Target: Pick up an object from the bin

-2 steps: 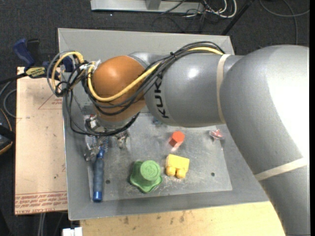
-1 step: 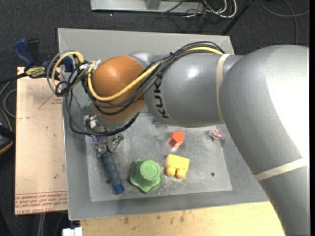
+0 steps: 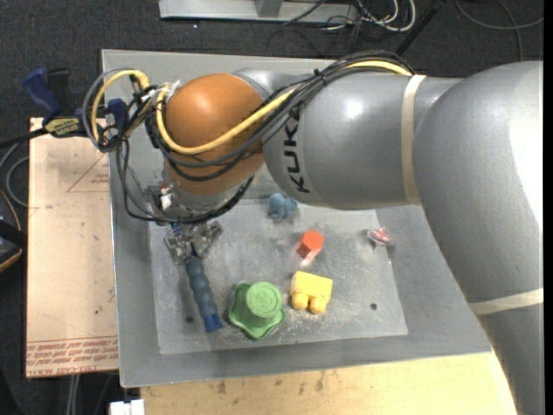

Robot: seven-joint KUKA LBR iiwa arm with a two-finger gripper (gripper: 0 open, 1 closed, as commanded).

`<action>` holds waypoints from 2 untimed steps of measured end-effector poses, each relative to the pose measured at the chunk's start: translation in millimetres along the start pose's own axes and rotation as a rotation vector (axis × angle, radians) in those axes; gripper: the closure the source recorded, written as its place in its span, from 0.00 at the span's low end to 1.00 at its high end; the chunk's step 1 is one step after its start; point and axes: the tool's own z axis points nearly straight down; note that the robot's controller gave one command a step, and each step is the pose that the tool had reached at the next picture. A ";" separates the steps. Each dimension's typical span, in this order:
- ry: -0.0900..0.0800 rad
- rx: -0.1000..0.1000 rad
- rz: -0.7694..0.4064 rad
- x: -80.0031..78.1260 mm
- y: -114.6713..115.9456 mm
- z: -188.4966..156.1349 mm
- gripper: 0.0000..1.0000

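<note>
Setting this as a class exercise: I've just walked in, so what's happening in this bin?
A KUKA arm reaches in from the right; its gripper is down at the upper end of a long blue rod-shaped thing lying in the left of the grey bin. Whether it grips it cannot be told. By the rod's lower end lie a green lobed cap and a yellow studded block. A small orange block, a small blue thing and a pinkish scrap lie apart farther back.
</note>
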 end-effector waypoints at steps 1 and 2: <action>0.000 -0.004 0.004 -0.6 -0.3 -12.5 1.00; -0.001 -0.005 0.008 -1.3 -0.5 -17.9 1.00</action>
